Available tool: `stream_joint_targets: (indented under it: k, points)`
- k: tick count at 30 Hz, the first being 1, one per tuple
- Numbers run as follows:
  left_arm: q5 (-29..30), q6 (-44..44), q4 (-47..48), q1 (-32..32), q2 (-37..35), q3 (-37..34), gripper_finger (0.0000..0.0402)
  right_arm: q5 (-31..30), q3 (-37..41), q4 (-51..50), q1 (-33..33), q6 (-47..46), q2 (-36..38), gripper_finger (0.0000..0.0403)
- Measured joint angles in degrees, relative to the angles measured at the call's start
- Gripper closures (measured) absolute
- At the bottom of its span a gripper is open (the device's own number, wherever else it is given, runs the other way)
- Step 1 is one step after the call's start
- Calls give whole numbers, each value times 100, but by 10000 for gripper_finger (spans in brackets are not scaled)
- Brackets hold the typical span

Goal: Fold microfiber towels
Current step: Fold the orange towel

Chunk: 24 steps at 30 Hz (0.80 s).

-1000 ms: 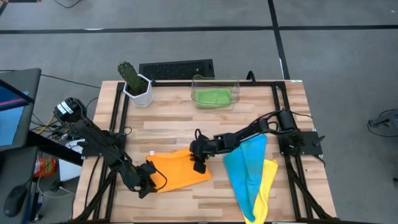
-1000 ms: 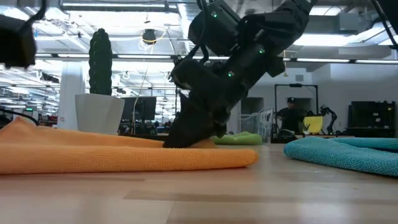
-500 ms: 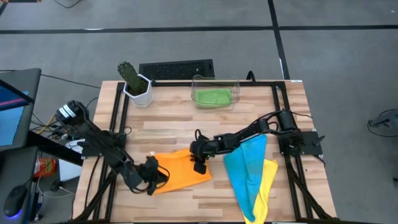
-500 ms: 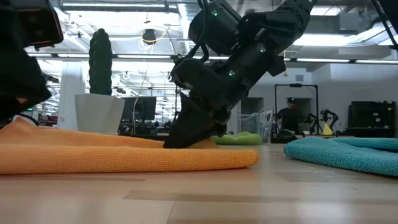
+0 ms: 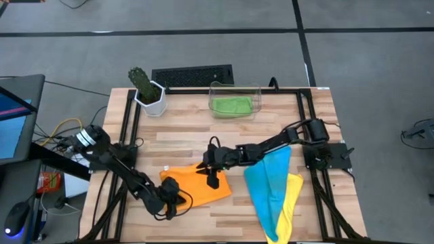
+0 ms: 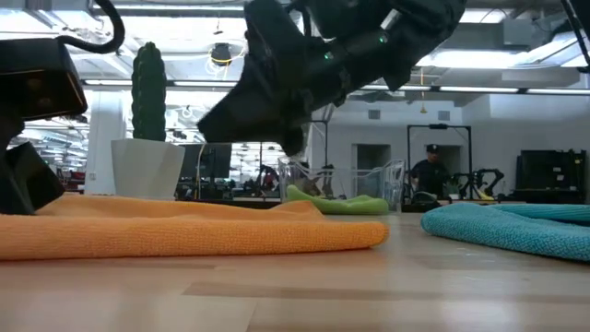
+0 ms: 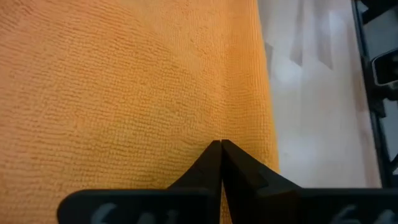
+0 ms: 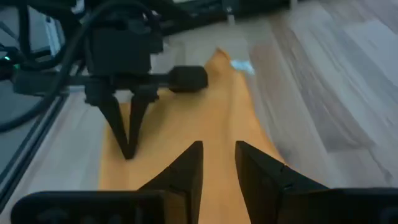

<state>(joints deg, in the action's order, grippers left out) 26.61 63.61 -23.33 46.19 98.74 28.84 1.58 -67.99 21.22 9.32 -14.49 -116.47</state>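
The orange towel (image 5: 196, 187) lies near the table's front edge, and the left gripper (image 5: 170, 197) has now clamped shut on its left edge. The right gripper (image 5: 209, 177) has lifted off the cloth's far side, fingers parted and empty. The blue towel (image 5: 269, 181) and yellow towel (image 5: 291, 196) lie just right.
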Motion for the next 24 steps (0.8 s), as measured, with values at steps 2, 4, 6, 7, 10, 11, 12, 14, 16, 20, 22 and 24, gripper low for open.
stream_joint_targets:
  k: [2,4,6,7,10,11,12,14,16,20,22,24]
  points:
    - [-22,12,129,-2,17,110,401,-2,-13,220,6,3,-182,285]
    - [-22,104,302,-6,19,179,401,4,6,151,-10,-5,-355,285]
    - [-16,153,376,-7,19,197,401,20,6,215,-15,-31,-546,285]
    - [-2,158,389,-7,19,197,401,27,-2,223,-12,-35,-640,285]
    - [0,166,432,-11,22,197,401,-9,2,159,-33,-59,-886,285]
    - [-12,166,440,-13,22,197,401,-105,2,142,-67,-137,-948,285]
    - [-38,166,449,-14,20,197,401,-211,-8,110,-117,-235,-960,285]
    - [-116,168,474,-22,19,192,401,-345,-14,29,-266,-387,-943,285]
    - [-172,216,575,-22,15,197,401,-348,-8,-68,-426,-436,-876,285]
    - [-219,309,682,-22,11,203,401,-470,11,-156,-729,-354,-634,285]
    - [-216,311,682,-22,11,203,401,-441,11,-307,-844,-350,-414,285]
    - [-201,314,664,-22,11,203,401,-272,4,-393,-877,-303,-219,285]
